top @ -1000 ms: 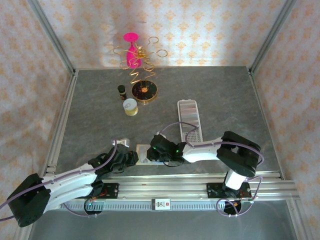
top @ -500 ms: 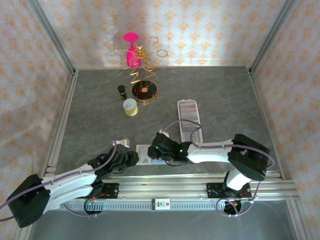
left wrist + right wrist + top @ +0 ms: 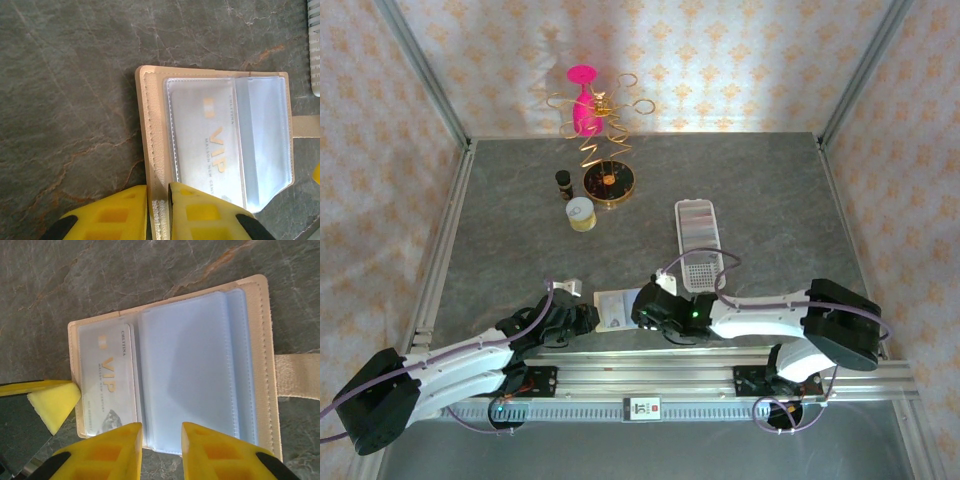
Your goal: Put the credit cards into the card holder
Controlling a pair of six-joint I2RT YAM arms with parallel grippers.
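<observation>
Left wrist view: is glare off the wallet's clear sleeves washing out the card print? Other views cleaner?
Left wrist: yes, glare whitens the clear sleeves and the VIP card print reads faint. Right wrist: evener light, bluish haze on the sleeves, print sharper. Top external: bright patch on the back wall; wallet too small to read.

From the left wrist I get just a sliver of the white tray [image 3: 315, 50], cut by the right edge. The strap [image 3: 305, 127] of the beige wallet [image 3: 150, 125] runs off-frame there too, and the small print on the VIP card [image 3: 210, 145] is beyond my reading.
</observation>
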